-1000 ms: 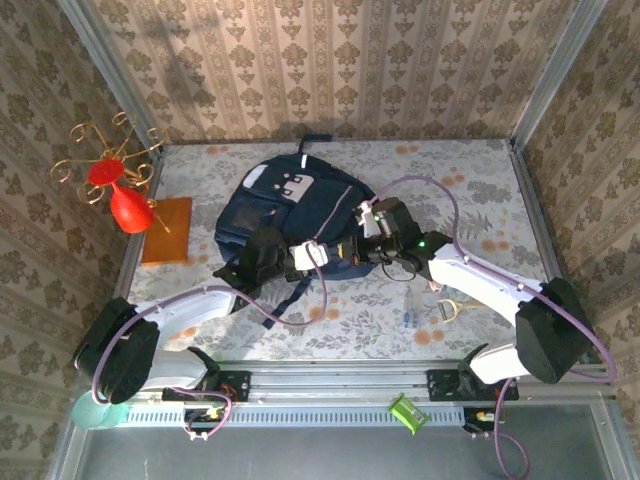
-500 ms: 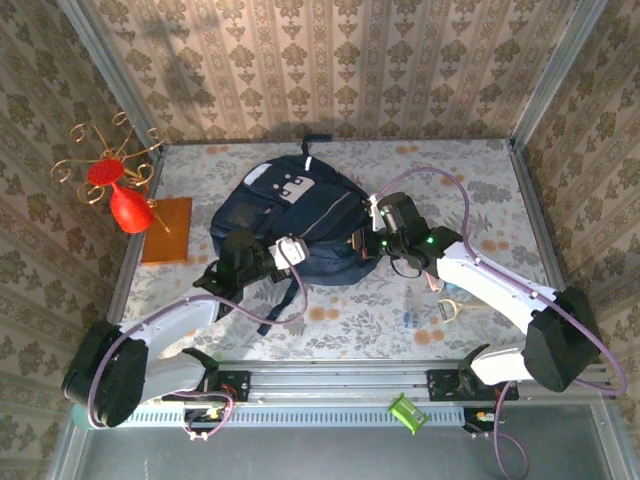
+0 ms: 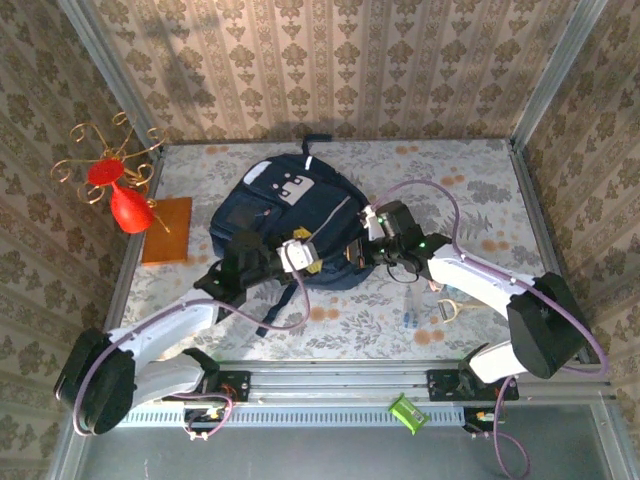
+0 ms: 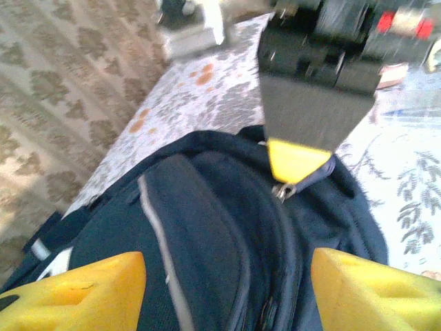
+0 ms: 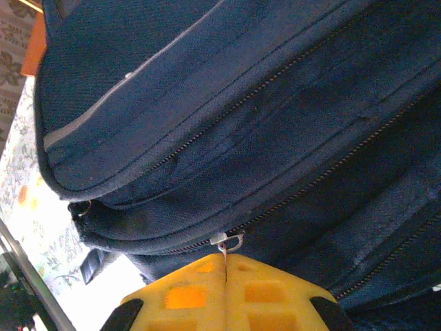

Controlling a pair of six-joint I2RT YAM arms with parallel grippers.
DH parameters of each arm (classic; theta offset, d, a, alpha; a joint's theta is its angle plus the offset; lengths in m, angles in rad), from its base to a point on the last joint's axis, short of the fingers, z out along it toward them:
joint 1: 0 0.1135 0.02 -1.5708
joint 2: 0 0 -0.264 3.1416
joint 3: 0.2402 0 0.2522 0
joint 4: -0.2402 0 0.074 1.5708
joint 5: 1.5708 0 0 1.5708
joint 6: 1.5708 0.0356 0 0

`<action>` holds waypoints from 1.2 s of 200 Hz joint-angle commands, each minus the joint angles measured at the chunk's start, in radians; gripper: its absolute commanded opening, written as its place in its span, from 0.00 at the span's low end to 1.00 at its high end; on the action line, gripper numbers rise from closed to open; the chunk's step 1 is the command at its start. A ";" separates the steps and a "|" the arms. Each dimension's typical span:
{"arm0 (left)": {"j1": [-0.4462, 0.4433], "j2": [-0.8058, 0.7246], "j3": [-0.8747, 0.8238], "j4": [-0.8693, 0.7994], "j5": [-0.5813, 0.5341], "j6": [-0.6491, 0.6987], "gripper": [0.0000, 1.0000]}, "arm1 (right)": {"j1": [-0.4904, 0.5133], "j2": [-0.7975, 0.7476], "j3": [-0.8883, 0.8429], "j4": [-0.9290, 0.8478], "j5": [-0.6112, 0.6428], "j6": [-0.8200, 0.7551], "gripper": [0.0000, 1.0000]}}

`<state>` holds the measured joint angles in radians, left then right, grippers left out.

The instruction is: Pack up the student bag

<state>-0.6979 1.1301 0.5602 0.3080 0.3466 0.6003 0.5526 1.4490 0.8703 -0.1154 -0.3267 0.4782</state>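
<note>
The student bag (image 3: 285,210), dark navy with a pale stripe, lies on the table's middle. My left gripper (image 3: 325,257) hovers open over the bag's near end. In the left wrist view its yellow fingertips (image 4: 79,289) stand wide apart, one on each side of the bag's top panel (image 4: 207,234). My right gripper (image 3: 355,250) is at the bag's right near corner. In the right wrist view it (image 5: 226,265) is shut on a small metal zip pull (image 5: 227,243) of a closed zip. The left wrist view also catches that yellow tip (image 4: 296,160) pinching the pull (image 4: 282,191).
A red vase (image 3: 125,208) with a gold wire stand sits on an orange block (image 3: 170,232) at the left wall. A small ring (image 3: 446,307) and a tiny blue item (image 3: 410,320) lie right of the bag. Patterned walls close in three sides.
My left gripper has gone from shut to open and risen slightly over the bag's near end. The right gripper stays shut on the zip pull and has shifted slightly left.
</note>
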 commanded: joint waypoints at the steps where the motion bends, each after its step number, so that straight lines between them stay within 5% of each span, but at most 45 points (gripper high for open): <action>1: -0.033 0.078 0.081 -0.143 -0.034 0.103 0.65 | 0.002 0.026 -0.027 0.108 -0.064 0.047 0.00; 79: -0.051 0.261 0.165 -0.243 -0.055 0.172 0.56 | 0.003 0.073 -0.050 0.132 -0.035 0.040 0.00; 168: -0.050 0.291 0.178 -0.232 -0.106 0.172 0.00 | 0.005 0.110 -0.074 0.122 -0.037 0.005 0.10; 240: -0.037 0.270 0.161 -0.158 -0.089 0.101 0.00 | 0.012 0.103 -0.128 0.157 -0.044 0.021 0.22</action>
<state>-0.7509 1.4227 0.7177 0.0959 0.2550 0.7467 0.5549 1.5406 0.7738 0.0448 -0.3531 0.5003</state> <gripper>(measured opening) 0.055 0.210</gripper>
